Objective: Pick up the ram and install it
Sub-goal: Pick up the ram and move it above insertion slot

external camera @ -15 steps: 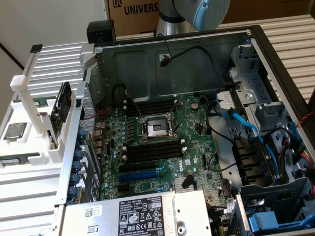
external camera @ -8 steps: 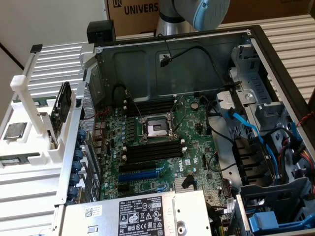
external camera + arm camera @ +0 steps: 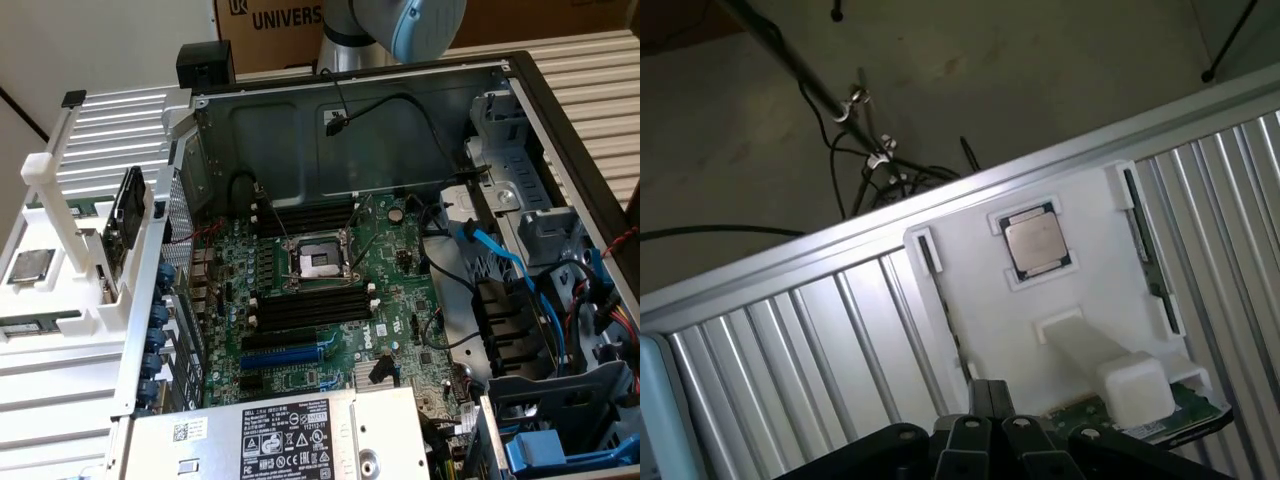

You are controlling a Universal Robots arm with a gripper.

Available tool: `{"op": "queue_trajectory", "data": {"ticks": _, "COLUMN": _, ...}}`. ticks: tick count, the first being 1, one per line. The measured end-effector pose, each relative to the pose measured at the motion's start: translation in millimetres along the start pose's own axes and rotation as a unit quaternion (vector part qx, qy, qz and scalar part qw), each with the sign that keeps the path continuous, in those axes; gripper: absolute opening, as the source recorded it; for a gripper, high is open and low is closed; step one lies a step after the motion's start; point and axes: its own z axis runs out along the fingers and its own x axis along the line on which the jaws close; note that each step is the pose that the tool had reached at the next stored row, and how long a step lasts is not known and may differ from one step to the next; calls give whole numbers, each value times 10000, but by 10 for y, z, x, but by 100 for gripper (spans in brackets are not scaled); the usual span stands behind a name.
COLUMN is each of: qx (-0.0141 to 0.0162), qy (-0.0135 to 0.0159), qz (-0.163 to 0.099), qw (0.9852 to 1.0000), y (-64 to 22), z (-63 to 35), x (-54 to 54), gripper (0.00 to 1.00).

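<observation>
The ram [image 3: 1147,245] is a long thin dark stick standing on edge in a slot of the white holder [image 3: 1080,290]. A second dark stick [image 3: 940,295] sits in the slot on the other side of the processor chip [image 3: 1037,243]. In the exterior view a ram stick [image 3: 35,325] lies in the holder at the exterior view's left. My gripper [image 3: 987,400] hangs well above the holder with its black fingers pressed together and nothing between them. The arm's blue-capped joint [image 3: 420,25] shows behind the open computer case.
The open case holds a motherboard [image 3: 300,290] with black memory slots [image 3: 310,310], a blue slot [image 3: 285,355] and a processor socket [image 3: 318,262]. An expansion card [image 3: 128,210] stands in the holder beside a tall white post [image 3: 60,180]. Cables and drive bays fill the case's right side.
</observation>
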Motion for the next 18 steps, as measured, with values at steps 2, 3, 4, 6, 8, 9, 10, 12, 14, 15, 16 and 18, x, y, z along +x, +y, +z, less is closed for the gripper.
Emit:
{"op": "queue_trajectory", "data": {"ticks": 2, "qx": 29, "qy": -11, "qz": -1, "qw": 10000, "y": 12, "z": 67, "x": 5, "gripper": 11}}
{"op": "queue_trajectory", "data": {"ticks": 3, "qx": 34, "qy": -15, "qz": -14, "qw": 10000, "y": 22, "z": 84, "x": 9, "gripper": 11}}
{"op": "queue_trajectory", "data": {"ticks": 4, "qx": 34, "qy": -17, "qz": -46, "qw": 10000, "y": 26, "z": 101, "x": 13, "gripper": 11}}
{"op": "queue_trajectory", "data": {"ticks": 6, "qx": 30, "qy": -22, "qz": -149, "qw": 9999, "y": 31, "z": 134, "x": 16, "gripper": 11}}
{"op": "queue_trajectory", "data": {"ticks": 8, "qx": 20, "qy": -33, "qz": -353, "qw": 9994, "y": 37, "z": 182, "x": 19, "gripper": 11}}
{"op": "queue_trajectory", "data": {"ticks": 9, "qx": 13, "qy": -45, "qz": -436, "qw": 9990, "y": 40, "z": 218, "x": 21, "gripper": 11}}
{"op": "queue_trajectory", "data": {"ticks": 10, "qx": 5, "qy": -60, "qz": -506, "qw": 9987, "y": 43, "z": 264, "x": 24, "gripper": 11}}
{"op": "queue_trajectory", "data": {"ticks": 12, "qx": -1, "qy": -72, "qz": -583, "qw": 9983, "y": 46, "z": 318, "x": 28, "gripper": 11}}
{"op": "queue_trajectory", "data": {"ticks": 14, "qx": -5, "qy": -78, "qz": -631, "qw": 9980, "y": 47, "z": 354, "x": 31, "gripper": 11}}
{"op": "queue_trajectory", "data": {"ticks": 15, "qx": -9, "qy": -83, "qz": -677, "qw": 9977, "y": 48, "z": 390, "x": 35, "gripper": 11}}
{"op": "queue_trajectory", "data": {"ticks": 16, "qx": -10, "qy": -86, "qz": -700, "qw": 9975, "y": 48, "z": 409, "x": 38, "gripper": 11}}
{"op": "queue_trajectory", "data": {"ticks": 18, "qx": -13, "qy": -92, "qz": -742, "qw": 9972, "y": 47, "z": 446, "x": 47, "gripper": 11}}
